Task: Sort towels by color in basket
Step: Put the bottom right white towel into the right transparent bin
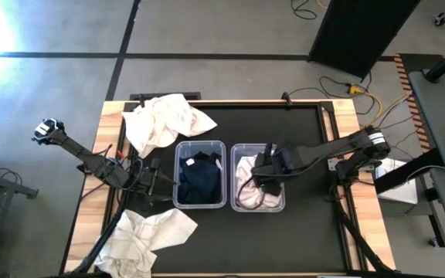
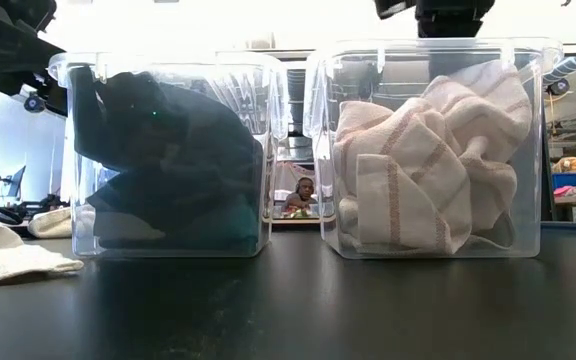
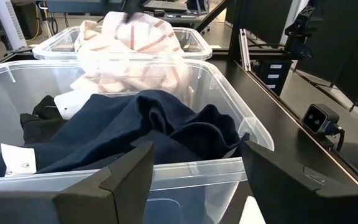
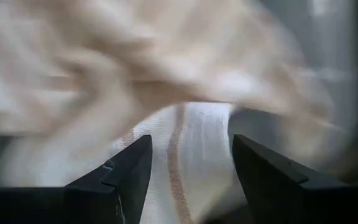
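Observation:
Two clear bins stand side by side mid-table. The left bin (image 1: 199, 144) holds dark towels (image 1: 199, 179), navy and black (image 3: 135, 124). The right bin (image 1: 238, 147) holds white towels with thin stripes (image 2: 428, 170). My left gripper (image 1: 159, 184) is open at the left bin's left wall, its fingers (image 3: 129, 177) level with the rim. My right gripper (image 1: 263, 179) hangs open over the right bin, above the striped towel (image 4: 185, 162); in the low view it (image 2: 448, 15) stands above the rim. Two loose heaps of white towels lie on the table.
One white heap (image 1: 164, 120) lies at the table's far left, the other (image 1: 149, 235) at its near left, and a cream cloth (image 2: 8, 255) shows left of the bins. Bare black tabletop (image 1: 307, 131) lies right of the bins and along the near edge. A person sits far behind the table.

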You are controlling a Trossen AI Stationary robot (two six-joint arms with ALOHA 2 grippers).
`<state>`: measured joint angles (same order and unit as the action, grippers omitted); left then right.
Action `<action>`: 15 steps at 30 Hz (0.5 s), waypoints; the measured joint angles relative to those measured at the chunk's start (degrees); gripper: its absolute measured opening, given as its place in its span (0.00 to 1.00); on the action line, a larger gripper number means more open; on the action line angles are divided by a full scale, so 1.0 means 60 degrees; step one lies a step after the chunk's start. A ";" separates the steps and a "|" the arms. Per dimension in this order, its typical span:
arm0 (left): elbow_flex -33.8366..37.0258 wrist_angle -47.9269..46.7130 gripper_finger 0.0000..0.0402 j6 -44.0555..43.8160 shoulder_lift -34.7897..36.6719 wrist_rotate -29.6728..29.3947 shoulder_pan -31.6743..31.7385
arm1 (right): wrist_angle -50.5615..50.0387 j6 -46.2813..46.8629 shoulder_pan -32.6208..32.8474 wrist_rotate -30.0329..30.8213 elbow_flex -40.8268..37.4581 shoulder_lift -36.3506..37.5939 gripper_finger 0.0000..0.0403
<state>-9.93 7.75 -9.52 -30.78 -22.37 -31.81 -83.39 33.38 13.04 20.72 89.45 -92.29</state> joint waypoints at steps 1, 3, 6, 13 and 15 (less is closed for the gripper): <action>0.0000 0.0005 0.58 0.0000 0.0007 0.0000 0.0000 | 0.0353 -0.0132 0.0003 -0.0368 -0.0057 -0.0091 0.53; 0.0000 0.0024 0.58 0.0000 0.0007 -0.0004 -0.0001 | 0.1170 -0.0552 0.0022 -0.1216 -0.0144 -0.0347 0.53; 0.0000 0.0036 0.58 0.0000 0.0011 -0.0004 -0.0001 | 0.2407 -0.1219 0.0033 -0.2281 -0.0172 -0.0795 0.53; 0.0000 0.0016 0.58 0.0000 0.0000 -0.0007 -0.0004 | 0.3542 -0.2627 0.0005 -0.2968 -0.0177 -0.2146 0.53; 0.0000 0.0012 0.58 0.0000 0.0000 -0.0007 -0.0001 | 0.3606 -0.2904 -0.0082 -0.3359 -0.0145 -0.2475 0.53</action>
<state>-9.93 7.82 -9.52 -30.79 -22.41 -31.82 -61.76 15.95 12.54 0.56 88.59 -107.14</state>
